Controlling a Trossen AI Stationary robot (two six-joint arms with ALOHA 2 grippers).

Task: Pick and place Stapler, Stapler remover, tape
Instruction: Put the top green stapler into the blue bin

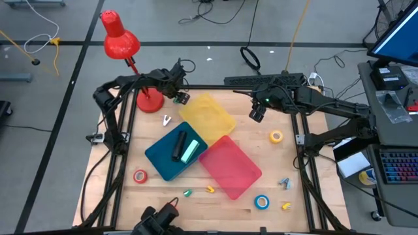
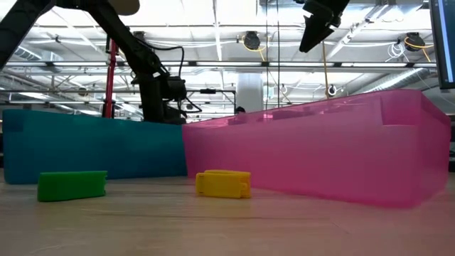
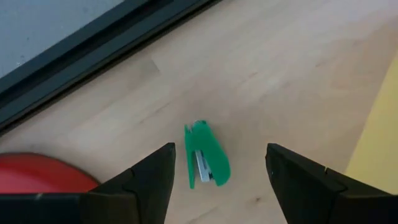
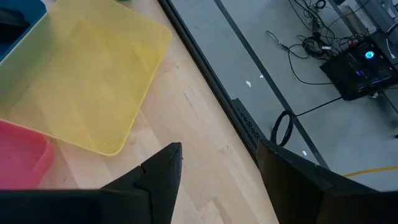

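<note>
A small green staple remover lies flat on the wood near the table's far edge, beside the red lamp base (image 1: 149,101). My left gripper (image 3: 221,149) hovers over it, open, one finger on either side, not touching; it also shows in the high view (image 1: 178,97). My right gripper (image 1: 257,112) is open in the air past the yellow tray's (image 1: 208,116) far right corner, holding nothing (image 4: 219,149). A black stapler (image 1: 177,146) and a light green one (image 1: 190,151) lie in the blue tray (image 1: 160,156). Tape rolls rest on the table: red (image 1: 140,175), yellow (image 1: 276,136), blue (image 1: 262,202).
The pink tray (image 1: 230,166) sits right of the blue one. Small staple removers lie along the near side: green (image 1: 187,193), yellow (image 1: 210,189), yellow (image 1: 286,206), blue (image 1: 285,183). The one (image 1: 167,121) under my left gripper lies left of the yellow tray. The red lamp stands at the far left.
</note>
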